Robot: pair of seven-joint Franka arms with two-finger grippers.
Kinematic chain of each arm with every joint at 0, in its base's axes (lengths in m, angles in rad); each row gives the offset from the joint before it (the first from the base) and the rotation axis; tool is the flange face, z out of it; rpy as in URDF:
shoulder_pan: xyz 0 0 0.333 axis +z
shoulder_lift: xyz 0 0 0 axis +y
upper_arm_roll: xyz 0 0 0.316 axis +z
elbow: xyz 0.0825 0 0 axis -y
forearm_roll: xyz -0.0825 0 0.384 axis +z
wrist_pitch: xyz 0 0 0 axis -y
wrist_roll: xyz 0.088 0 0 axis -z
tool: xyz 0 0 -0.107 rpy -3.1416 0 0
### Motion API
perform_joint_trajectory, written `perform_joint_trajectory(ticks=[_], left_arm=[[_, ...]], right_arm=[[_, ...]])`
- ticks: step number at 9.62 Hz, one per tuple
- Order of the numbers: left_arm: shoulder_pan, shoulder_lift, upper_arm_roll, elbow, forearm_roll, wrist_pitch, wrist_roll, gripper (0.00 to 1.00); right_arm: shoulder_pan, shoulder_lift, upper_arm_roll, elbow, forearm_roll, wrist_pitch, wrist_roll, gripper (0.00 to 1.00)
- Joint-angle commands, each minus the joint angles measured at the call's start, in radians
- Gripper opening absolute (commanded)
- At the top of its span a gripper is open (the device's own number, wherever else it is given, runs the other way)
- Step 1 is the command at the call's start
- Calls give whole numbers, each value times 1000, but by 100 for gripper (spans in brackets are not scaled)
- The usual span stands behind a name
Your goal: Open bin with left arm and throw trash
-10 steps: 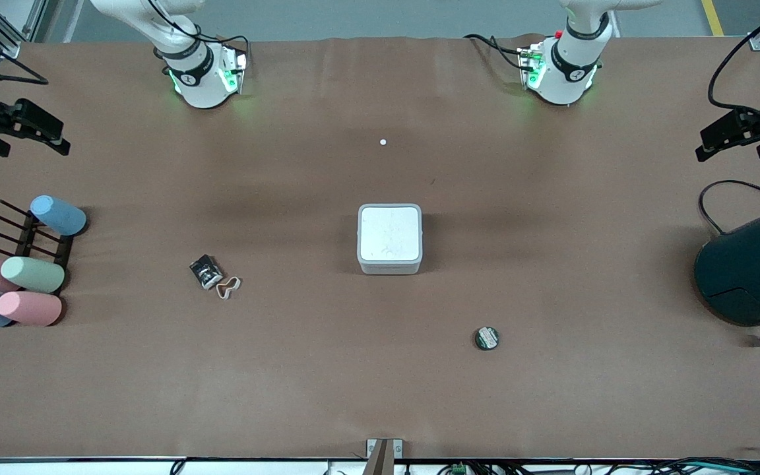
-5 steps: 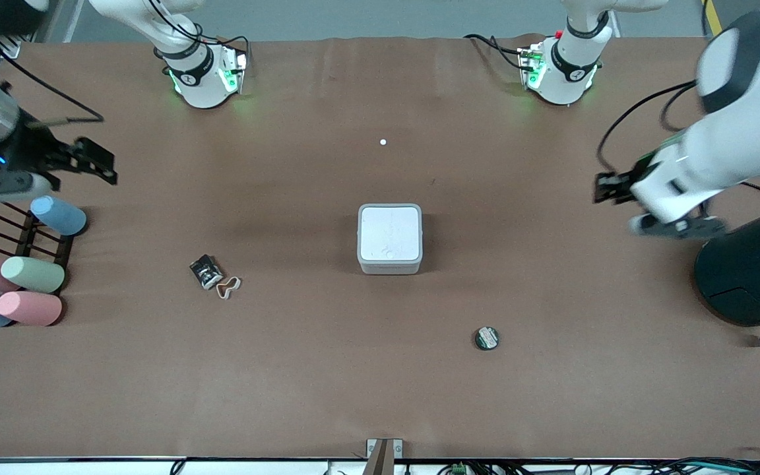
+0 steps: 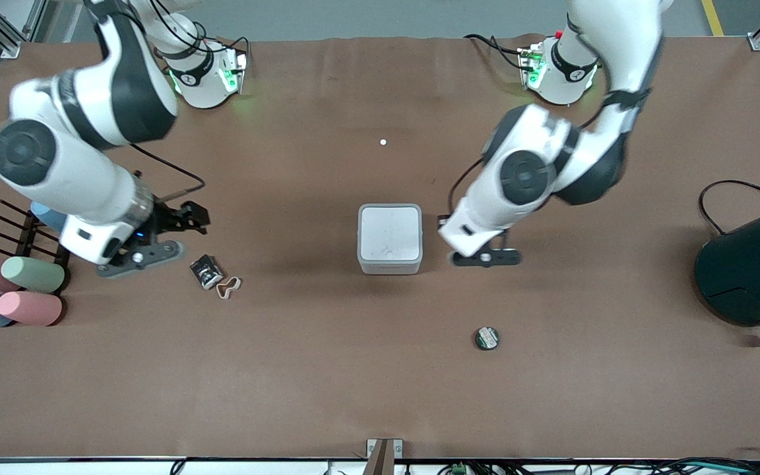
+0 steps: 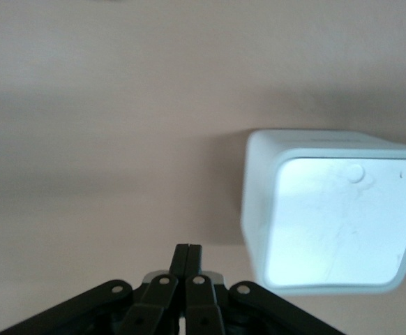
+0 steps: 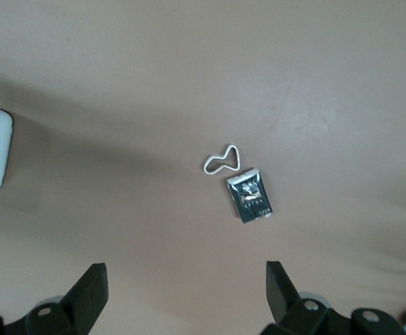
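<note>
Approach step: left end effector, fingers together, beside closed bin; lid lift next. Right end effector, fingers apart, over desk near wrapper.

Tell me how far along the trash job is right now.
Nothing is finished. The bin has its lid flat and closed, and the wrapper, the tan strip and the green disc all lie on the table. In hand: the left gripper, shut, hangs beside the bin; the right gripper, open, hangs near the wrapper and strip. Left: opening the lid, then binning all three scraps.
</note>
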Motion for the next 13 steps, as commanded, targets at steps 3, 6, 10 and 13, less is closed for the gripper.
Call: perform_joint_trajectory(ticks=[3, 6, 10, 13], left_arm=[[-50, 94, 9, 69, 1, 128, -8, 0], [-64, 152, 8, 153, -3, 139, -44, 0], [-99, 195, 5, 190, -8, 202, -125, 0], [-111, 226, 5, 190, -9, 259, -110, 1]], right_arm=[[-19, 29, -5, -41, 9, 96, -193, 100], [-14, 124, -5, -128, 14, 323, -309, 100], [-40, 282, -5, -133, 16, 409, -322, 98], [-33, 335, -7, -136, 16, 446, -322, 95]])
